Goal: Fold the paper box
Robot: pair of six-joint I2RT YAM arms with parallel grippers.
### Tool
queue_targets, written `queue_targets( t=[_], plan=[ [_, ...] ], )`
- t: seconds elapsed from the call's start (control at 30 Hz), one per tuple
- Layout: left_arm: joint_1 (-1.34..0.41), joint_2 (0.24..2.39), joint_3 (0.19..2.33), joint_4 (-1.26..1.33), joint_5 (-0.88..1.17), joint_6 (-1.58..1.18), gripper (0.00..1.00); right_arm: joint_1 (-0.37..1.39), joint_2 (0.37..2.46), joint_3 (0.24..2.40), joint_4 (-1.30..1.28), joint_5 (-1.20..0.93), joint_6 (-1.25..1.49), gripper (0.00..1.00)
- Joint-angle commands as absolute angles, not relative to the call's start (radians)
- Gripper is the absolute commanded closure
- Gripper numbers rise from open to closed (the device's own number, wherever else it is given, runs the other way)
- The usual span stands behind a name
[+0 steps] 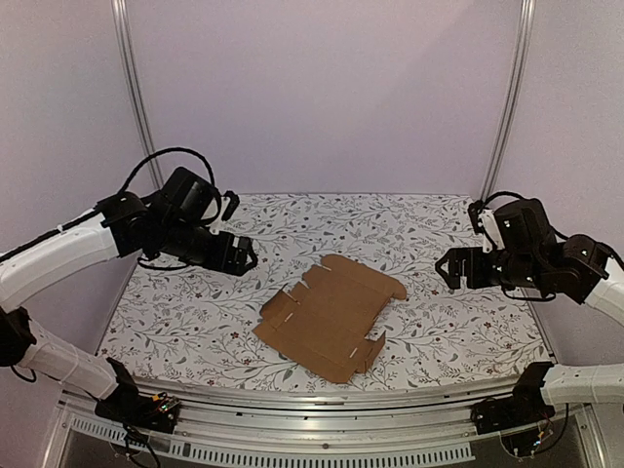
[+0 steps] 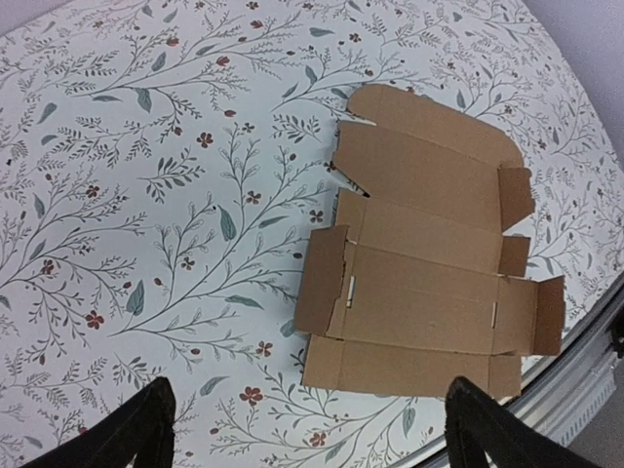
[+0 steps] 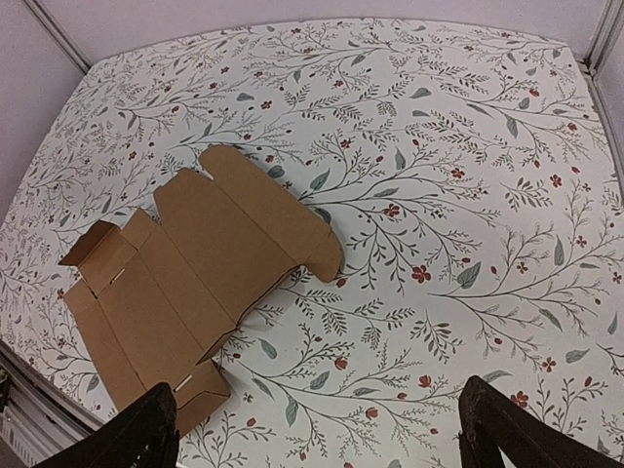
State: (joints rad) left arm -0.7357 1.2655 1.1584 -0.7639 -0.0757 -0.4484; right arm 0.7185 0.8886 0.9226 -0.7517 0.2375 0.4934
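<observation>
left end effector (image 1: 248, 255) gaping | right end effector (image 1: 445, 271) gaping | paper box (image 1: 331, 317) flat; arms (image 1: 58, 255) seen only overhead

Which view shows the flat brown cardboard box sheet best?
Left wrist: the flat brown cardboard box sheet is large, slots and flaps distinct. Right wrist shows it obliquely at the left; top shows it small.

Floral-printed tabletop (image 1: 439, 341) — pale lilac walls (image 1: 322, 97) behind, metal uprights (image 1: 135, 88) at the corners.
</observation>
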Motion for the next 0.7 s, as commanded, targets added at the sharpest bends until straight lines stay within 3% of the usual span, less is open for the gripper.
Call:
queue_targets(
  t=[0.0, 0.67],
  plan=[
    [-0.82, 1.357, 1.249, -0.894, -0.195, -0.48, 0.07, 0.744, 0.901, 0.915, -0.81, 0.288, 0.544, 0.01],
    [-0.891, 1.826, 1.449, -0.873, -0.163, -0.46, 0.36, 0.776, 0.952, 0.826, -0.769, 0.216, 0.592, 0.01]
  ],
)
